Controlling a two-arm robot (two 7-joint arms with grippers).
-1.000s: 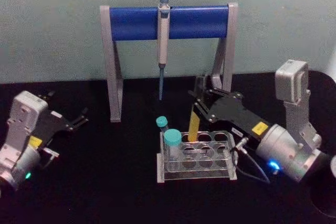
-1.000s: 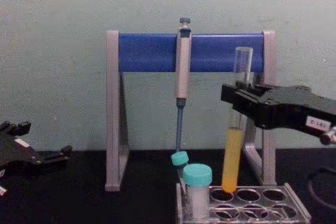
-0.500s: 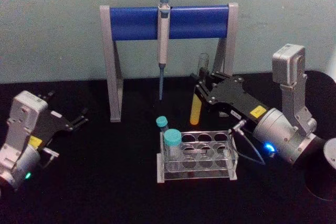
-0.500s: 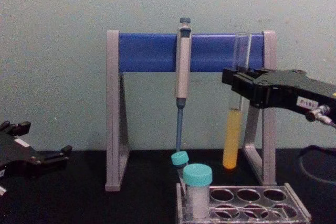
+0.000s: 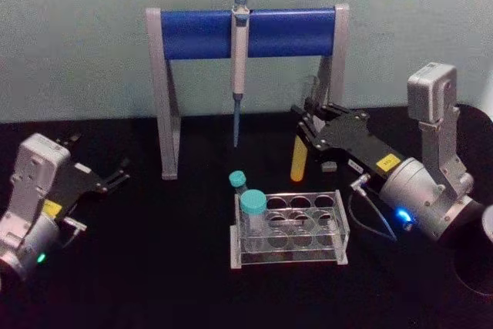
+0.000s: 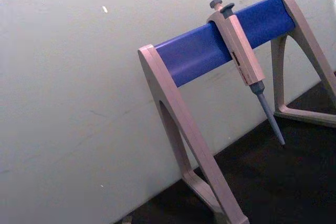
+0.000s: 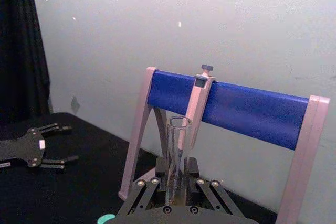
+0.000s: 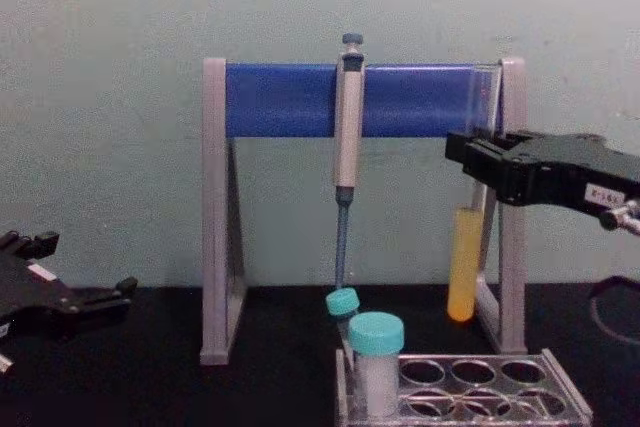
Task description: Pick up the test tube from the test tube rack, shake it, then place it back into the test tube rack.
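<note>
Black tabletop (image 5: 169, 275) and a pale wall frame the scene. The tube (image 5: 298, 161) is pinched by the jaws of the right gripper (image 5: 310, 115) around its clear upper part, so the yellow liquid hangs below them. Its long axis is upright, mouth up and round end down. It is held clear of the rack (image 5: 290, 246), behind the back row of holes and a little to the right, with its round end above the level of the top plate in the chest view. Shaking is judged to be the step in hand. For the return, the tube would have to be brought toward the robot over a free back hole and lowered straight along its axis. The left gripper (image 5: 108, 177) is parked well apart at the left, jaws spread.
</note>
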